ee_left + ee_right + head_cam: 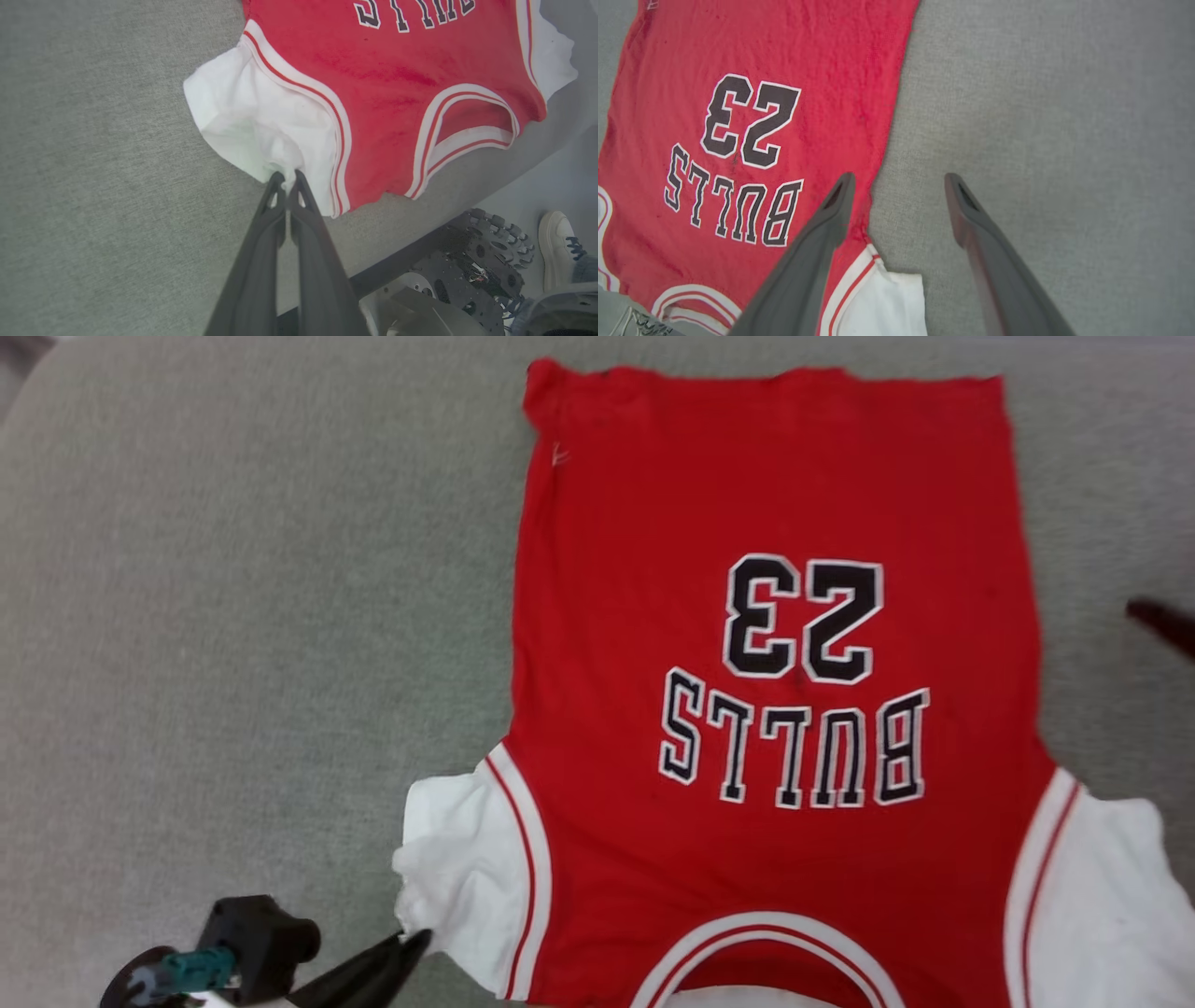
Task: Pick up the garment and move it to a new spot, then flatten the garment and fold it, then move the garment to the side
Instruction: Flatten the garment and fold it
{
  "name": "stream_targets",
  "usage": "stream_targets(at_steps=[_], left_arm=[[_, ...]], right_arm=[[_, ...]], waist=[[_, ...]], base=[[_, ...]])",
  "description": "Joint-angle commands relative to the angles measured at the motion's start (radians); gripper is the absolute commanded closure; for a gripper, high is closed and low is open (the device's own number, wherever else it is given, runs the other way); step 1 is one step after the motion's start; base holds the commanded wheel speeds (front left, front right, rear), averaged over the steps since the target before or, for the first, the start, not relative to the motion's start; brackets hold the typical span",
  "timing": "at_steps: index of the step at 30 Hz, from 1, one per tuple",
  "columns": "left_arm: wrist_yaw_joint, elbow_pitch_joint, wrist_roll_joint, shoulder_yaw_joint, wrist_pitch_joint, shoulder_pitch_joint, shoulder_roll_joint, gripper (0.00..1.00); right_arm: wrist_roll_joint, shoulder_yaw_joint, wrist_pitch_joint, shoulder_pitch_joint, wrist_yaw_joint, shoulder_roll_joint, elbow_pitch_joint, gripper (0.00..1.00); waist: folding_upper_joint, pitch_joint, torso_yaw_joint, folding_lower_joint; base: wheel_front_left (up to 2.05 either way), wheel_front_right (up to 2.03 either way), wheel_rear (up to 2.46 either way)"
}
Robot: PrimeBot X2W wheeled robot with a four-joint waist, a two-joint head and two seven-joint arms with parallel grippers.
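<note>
While left jaws, held low, pinch the garment (383,93), right jaws hover spread.

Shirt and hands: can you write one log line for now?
shirt: spread out, print up | left hand: shut on white sleeve | right hand: open, holding nothing

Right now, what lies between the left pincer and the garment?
Nothing. In the left wrist view the left pincer is shut on the edge of the garment's white sleeve, with the fabric pinched between its tips.
</note>
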Motion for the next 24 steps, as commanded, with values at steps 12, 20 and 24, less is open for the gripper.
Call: stream_targets(at_steps=[12,20,24], left_arm=[[-0.079,0.002,0.048,-0.072,0.018,-0.165,-0.081,1.0],[-0.121,0.035,0.058,-0.11,-0.003,-0.211,-0.129,1.0],[-0.138,0.058,0.063,-0.122,-0.013,-0.229,-0.146,1.0]], right_arm=[[-0.288,0.042,0.123,-0.467,0.0,-0.021,0.28,0.0],[-0.41,0.045,0.113,-0.598,0.0,-0.048,0.402,0.0],[-0.451,0.036,0.118,-0.634,0.0,-0.058,0.446,0.0]], waist=[[0.0,0.242,0.214,-0.0002],[0.0,0.3,0.27,-0.0002],[0.0,0.314,0.289,-0.0002]], base=[[0.0,0.0,0.0],[0.0,0.0,0.0],[0.0,0.0,0.0]])
